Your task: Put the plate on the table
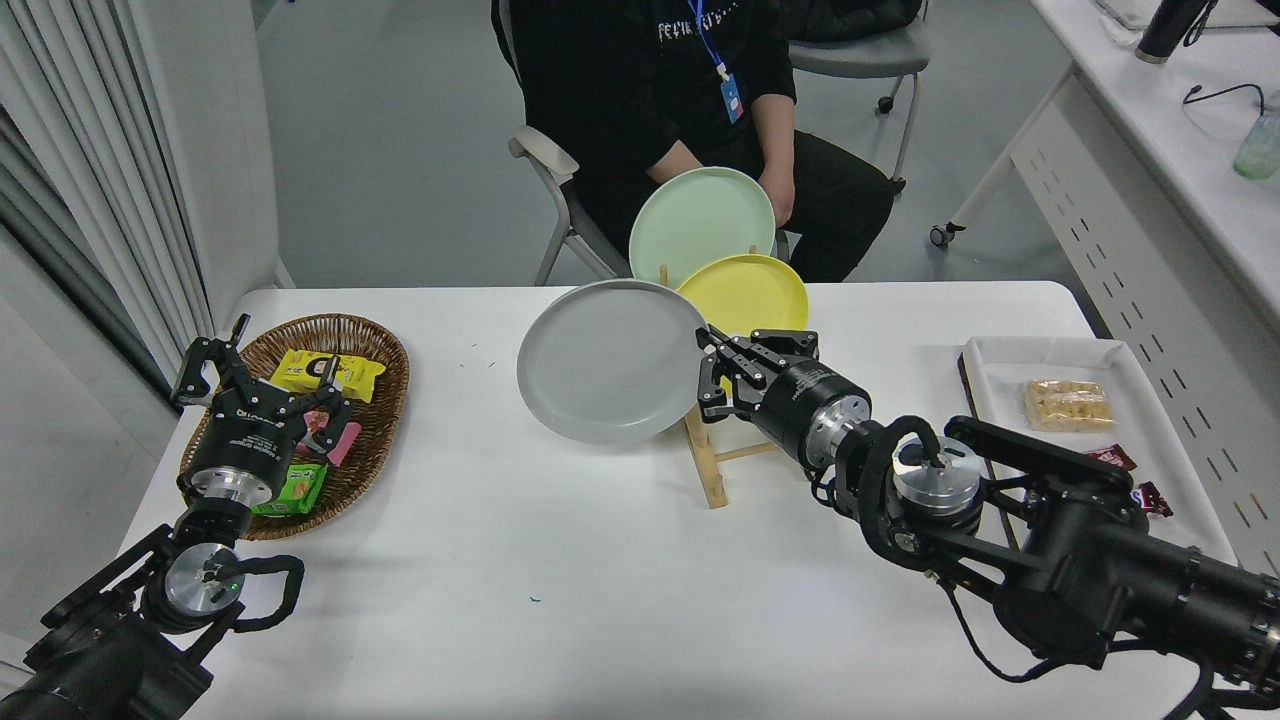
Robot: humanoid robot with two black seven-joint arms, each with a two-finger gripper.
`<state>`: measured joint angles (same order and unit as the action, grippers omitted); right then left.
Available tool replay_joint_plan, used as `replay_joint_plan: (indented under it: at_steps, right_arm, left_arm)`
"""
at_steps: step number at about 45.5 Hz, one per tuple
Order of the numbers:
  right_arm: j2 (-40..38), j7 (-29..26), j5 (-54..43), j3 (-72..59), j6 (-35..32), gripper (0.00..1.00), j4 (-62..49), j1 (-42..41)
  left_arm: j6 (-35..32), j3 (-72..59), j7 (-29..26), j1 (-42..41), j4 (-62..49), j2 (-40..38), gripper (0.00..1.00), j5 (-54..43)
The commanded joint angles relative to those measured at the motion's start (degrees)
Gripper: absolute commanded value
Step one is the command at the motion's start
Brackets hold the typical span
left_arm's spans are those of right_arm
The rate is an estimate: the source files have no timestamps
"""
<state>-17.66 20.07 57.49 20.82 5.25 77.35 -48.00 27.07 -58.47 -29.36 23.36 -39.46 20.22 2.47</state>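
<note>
Our right hand (712, 375) is clamped on the right rim of the plate (610, 362), which hangs tilted in the air, clear of the table (560, 560) and just left of the wooden rack (712, 462). The yellow plate (745, 293) and the pale green plate (700, 222) stand in the rack close behind our hand. Our left hand (240, 375) is parked with its fingers spread wide over the wicker basket (385, 350).

We see three risks. We hold the plate by one edge only, so its weight could twist it out of our fingers. A swing backward could knock the yellow plate or tip the rack. If we let go while it is this steep, it may land on its rim and roll.
</note>
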Motion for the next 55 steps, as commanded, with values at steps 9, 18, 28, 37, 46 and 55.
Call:
replay_joint_plan:
  at_steps: [9, 18, 28, 37, 46, 55]
  right_arm:
    - [2.37, 0.24, -1.07, 0.27, -0.24, 0.00, 0.52, -5.26]
    - [5.27, 0.24, 0.34, 0.36, -0.77, 0.00, 0.69, -5.97]
    - [5.53, 0.32, 6.04, -0.52, -0.86, 0.00, 1.75, -7.98]
    - [5.18, 2.69, 13.60, -5.00, -0.77, 0.00, 1.84, -11.15]
    - [3.69, 3.40, 15.02, -10.62, -0.24, 0.00, 2.45, -11.94]
    - [3.42, 3.14, 9.76, -15.55, 0.11, 0.00, 3.06, -12.20]
  left_arm:
    - [0.00, 0.02, 0.00, 0.02, 0.00, 0.00, 0.98, -0.01]
    - [0.00, 0.02, 0.00, 0.02, 0.00, 0.00, 0.98, -0.01]
    - [0.00, -0.07, 0.00, 0.02, 0.00, 0.00, 0.98, -0.01]
    - [0.00, -0.07, 0.00, 0.02, 0.00, 0.00, 0.98, -0.01]
    - [0.00, 0.02, 0.00, 0.02, 0.00, 0.00, 0.98, -0.01]
    - [0.00, 0.02, 0.00, 0.02, 0.00, 0.00, 0.98, -0.01]
